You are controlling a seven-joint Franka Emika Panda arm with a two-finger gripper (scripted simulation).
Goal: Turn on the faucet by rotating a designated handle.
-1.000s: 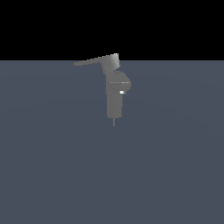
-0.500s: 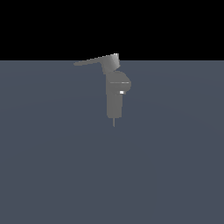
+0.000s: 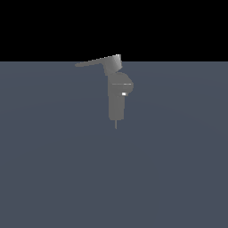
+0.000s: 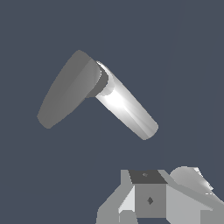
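One faucet (image 3: 116, 100) stands upright near the middle of the slate-grey floor (image 3: 53, 169) in the exterior view. It carries one handle (image 3: 95, 62), a tapered lever pointing toward the exterior view's left from the hub capping the column. One gripper (image 4: 151, 201) shows in the wrist view, apart from the faucet; whether its jaws are apart or together cannot be told.

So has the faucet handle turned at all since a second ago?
No. In the exterior view the handle points toward that view's left from the top of the faucet, at the same angle against the horizon line as before.
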